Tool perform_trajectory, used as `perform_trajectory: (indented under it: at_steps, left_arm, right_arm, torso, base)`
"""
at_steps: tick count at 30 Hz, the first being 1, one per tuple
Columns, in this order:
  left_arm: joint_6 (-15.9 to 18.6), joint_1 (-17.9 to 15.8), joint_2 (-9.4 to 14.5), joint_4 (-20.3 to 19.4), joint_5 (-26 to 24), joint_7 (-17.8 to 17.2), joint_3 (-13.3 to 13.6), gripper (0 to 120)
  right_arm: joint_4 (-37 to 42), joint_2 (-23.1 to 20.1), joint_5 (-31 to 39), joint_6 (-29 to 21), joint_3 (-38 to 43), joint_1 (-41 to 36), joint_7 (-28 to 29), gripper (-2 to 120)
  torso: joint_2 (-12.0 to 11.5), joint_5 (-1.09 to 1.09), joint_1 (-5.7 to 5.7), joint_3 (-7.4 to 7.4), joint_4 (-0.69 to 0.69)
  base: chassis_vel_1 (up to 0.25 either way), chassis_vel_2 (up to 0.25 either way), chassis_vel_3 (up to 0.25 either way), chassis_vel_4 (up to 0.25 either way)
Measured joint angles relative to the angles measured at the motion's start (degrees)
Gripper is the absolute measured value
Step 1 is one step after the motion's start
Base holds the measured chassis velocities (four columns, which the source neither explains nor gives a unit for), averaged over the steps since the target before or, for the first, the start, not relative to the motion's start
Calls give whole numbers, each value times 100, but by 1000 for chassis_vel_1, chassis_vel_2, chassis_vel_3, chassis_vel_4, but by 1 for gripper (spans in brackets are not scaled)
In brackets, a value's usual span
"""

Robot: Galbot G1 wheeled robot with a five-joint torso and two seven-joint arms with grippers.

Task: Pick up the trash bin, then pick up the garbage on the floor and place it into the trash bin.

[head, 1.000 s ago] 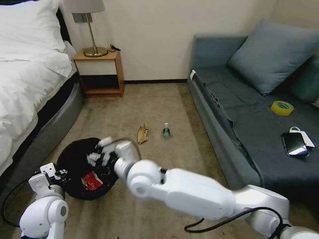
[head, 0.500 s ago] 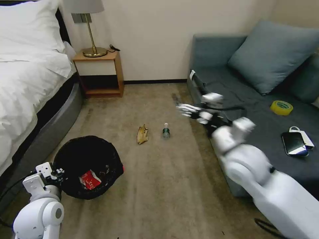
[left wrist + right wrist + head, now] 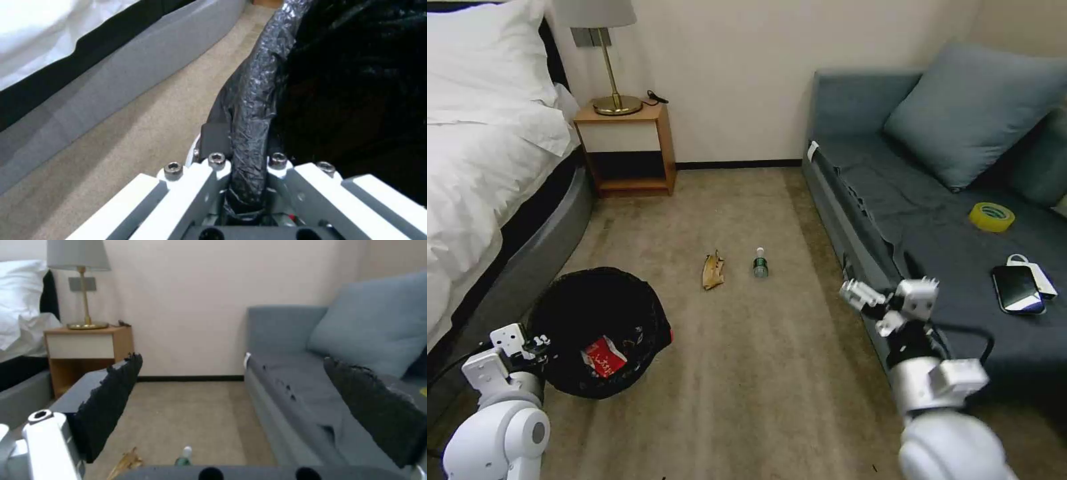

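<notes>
The trash bin, lined with a black bag, is at the lower left beside the bed. My left gripper is shut on the trash bin's left rim; the wrist view shows the left gripper pinching the bag-covered rim. A red-and-white wrapper lies inside the bin. On the carpet farther ahead lie a brown banana peel and a small clear bottle. My right gripper hangs open and empty by the sofa's front edge. Between the right gripper's pads I see the bottle and the peel below.
A bed runs along the left. A wooden nightstand with a lamp stands at the back wall. The grey sofa on the right carries a yellow tape roll, a black phone and a cushion.
My right arm swung from above the bin across to the right, then drew back higher up beside the sofa. The left gripper kept its hold on the bin's rim.
</notes>
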Motion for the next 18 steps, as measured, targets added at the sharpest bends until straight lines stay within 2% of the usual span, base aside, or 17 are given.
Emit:
perform_trajectory:
  at_steps: [5, 9, 14, 18]
  left_arm:
    - [-4, 32, -57, -65, 5, 1, 12, 2]
    - [-11, 39, -75, -71, 13, 2, 13, 2]
    - [-14, 49, -102, -89, 32, 3, 13, 2]
    - [-18, 64, -104, -94, 35, 5, -17, 2]
  right_arm:
    - [-137, 238, -172, 274, -79, -126, -97, 100]
    - [-175, 238, -173, 330, -87, -125, -117, 100]
    - [-224, 170, -131, 364, -94, -48, -124, 100]
    - [-283, 136, -94, 364, -123, 33, -132, 100]
  torso:
    - [0, 0, 0, 0, 0]
    - [0, 0, 0, 0, 0]
    - [0, 1, 0, 0, 0]
    - [0, 1, 0, 1, 0]
  base:
    - [0, 0, 0, 0]
    - [0, 0, 0, 0]
    - [-125, 118, 99, -89]
    - [-207, 197, 200, -211]
